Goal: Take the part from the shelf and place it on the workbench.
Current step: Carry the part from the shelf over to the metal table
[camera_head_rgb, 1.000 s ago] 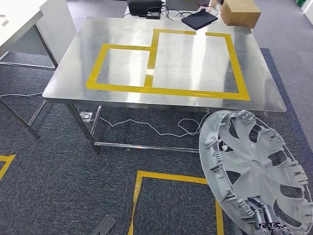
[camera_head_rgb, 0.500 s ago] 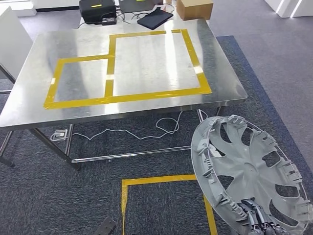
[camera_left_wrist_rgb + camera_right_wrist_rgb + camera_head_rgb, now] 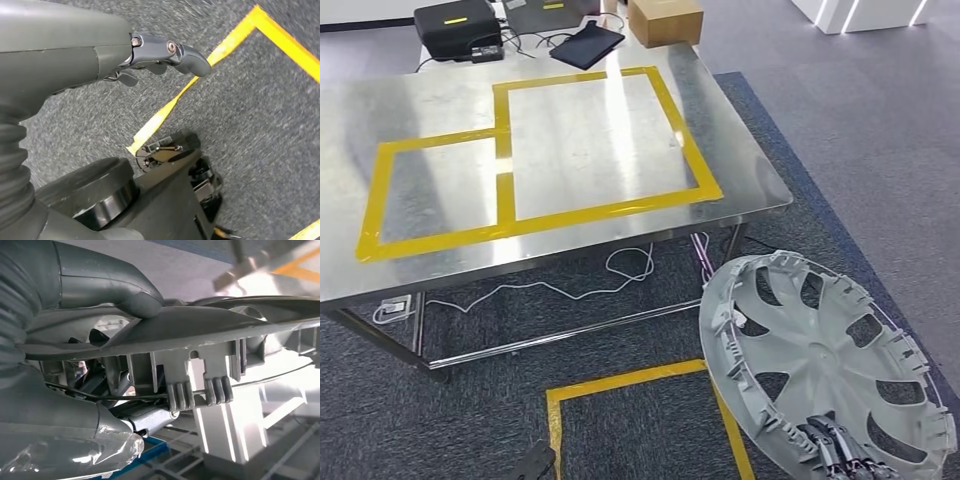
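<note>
Grey carpet with yellow floor tape fills the lower frame, and your workbench [image 3: 546, 150], steel with yellow taped rectangles, spans the upper left and centre. At the top edge you see a black case [image 3: 456, 25], a tablet [image 3: 588, 45] and a cardboard box [image 3: 666, 20]. The hubcap [image 3: 822, 365] sits at the lower right of the head view, off the bench and over the carpet, tilted with its ribbed inner face toward you. Your right hand [image 3: 841, 455] grips it at the near rim, fingers on the inside and, in the right wrist view, the thumb [image 3: 113, 290] pressed on the other face. Your left hand [image 3: 158, 55] hangs over the carpet with nothing in it, its fingers loosely extended. Expect the hubcap to be light, thin, stiff plastic that flexes a little; its rim clips look brittle, so hold on solid rim or a spoke, not the clips. Held at one edge, it will lever and sway, so carry it steadily and lay it flat inside a taped rectangle.
</note>
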`<action>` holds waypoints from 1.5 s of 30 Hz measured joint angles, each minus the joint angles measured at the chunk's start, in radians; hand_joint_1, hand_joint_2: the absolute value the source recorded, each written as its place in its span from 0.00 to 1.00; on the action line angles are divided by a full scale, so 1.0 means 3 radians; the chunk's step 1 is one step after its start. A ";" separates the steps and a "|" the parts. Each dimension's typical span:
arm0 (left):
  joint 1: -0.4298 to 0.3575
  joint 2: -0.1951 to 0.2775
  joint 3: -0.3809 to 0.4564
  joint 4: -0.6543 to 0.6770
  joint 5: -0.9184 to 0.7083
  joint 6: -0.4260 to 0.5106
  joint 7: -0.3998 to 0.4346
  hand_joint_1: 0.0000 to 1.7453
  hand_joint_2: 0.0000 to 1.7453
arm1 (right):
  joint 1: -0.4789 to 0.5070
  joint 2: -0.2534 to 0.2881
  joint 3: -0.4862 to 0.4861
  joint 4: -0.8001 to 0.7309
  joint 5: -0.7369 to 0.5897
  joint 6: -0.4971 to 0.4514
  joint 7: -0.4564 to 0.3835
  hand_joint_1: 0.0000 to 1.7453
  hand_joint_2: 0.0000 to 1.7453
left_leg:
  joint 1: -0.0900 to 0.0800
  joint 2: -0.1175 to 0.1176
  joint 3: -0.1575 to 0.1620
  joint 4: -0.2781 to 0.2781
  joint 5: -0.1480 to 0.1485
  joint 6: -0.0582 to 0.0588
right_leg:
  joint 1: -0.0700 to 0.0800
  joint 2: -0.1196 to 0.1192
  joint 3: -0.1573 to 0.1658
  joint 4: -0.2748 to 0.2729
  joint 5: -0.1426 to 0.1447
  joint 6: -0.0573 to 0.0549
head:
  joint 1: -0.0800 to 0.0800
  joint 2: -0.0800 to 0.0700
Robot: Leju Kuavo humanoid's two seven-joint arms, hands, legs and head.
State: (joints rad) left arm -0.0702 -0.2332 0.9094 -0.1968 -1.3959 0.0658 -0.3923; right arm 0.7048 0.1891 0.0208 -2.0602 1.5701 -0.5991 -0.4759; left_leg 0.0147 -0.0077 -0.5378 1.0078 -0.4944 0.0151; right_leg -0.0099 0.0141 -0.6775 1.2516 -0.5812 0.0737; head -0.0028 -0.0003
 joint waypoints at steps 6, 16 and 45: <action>-0.0011 0.0008 -0.0009 0.0000 -0.0024 -0.0008 0.0020 0.00 1.00 | -0.0018 -0.0426 -0.0007 0.0017 -0.0003 0.0369 0.0738 1.00 1.00 | 0.0001 0.0069 0.0286 -0.0013 -0.0249 -0.0042 | 0.0001 -0.0095 -0.0004 -0.0534 0.0453 -0.0015 | 0.0015 0.0000; -0.0055 0.0019 -0.0014 0.0000 -0.0020 0.0012 0.0061 0.00 1.00 | -0.1234 -0.2244 0.2202 -0.0012 0.0005 0.1152 0.3725 1.00 1.00 | -0.0045 0.0050 -0.0304 0.0848 -0.0491 -0.0136 | 0.0011 -0.0073 0.0389 -0.0781 0.0365 -0.0179 | -0.0010 0.0000; -0.0064 0.0075 0.0015 0.0000 0.0155 -0.0022 0.0018 0.00 1.00 | -0.2319 -0.3296 0.3176 -0.0560 -0.0017 0.1859 0.3724 1.00 1.00 | -0.0043 -0.0048 -0.0486 0.0641 -0.0192 -0.0119 | -0.0017 -0.0021 0.0380 -0.0752 0.0343 -0.0163 | -0.0024 0.0000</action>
State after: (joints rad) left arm -0.0894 -0.2107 0.9140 -0.1968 -1.3495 0.0593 -0.3867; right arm 0.0093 -0.7996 0.9736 -2.2281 1.5649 -0.0413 0.6413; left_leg 0.0019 -0.0220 -0.6836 1.2000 -0.5520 -0.0206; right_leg -0.0150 0.0079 -0.5636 1.0260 -0.4784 0.0250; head -0.0099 -0.0003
